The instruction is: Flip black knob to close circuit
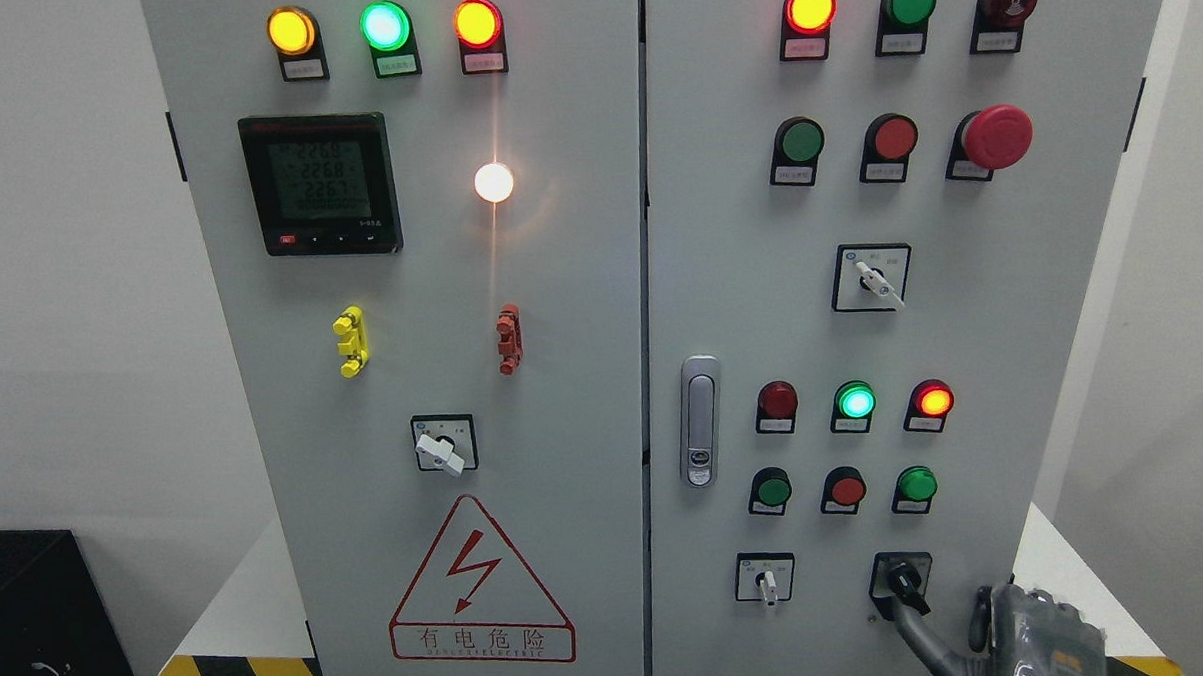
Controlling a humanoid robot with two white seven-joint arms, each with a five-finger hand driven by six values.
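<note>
Black knob low on right cabinet door, unflipped as judged; right robot hand just below, finger touching it, grasp state indiscernible

You see the right hand at the lower right of the grey cabinet, one finger reaching up to touch the black knob, which points down-right.

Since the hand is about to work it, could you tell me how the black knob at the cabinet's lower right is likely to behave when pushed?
The black knob will probably pivot, not slide: it sits in a panel-mounted switch plate. Its short, smooth lever could let the right hand's finger slip off. It looks rigid.
</note>
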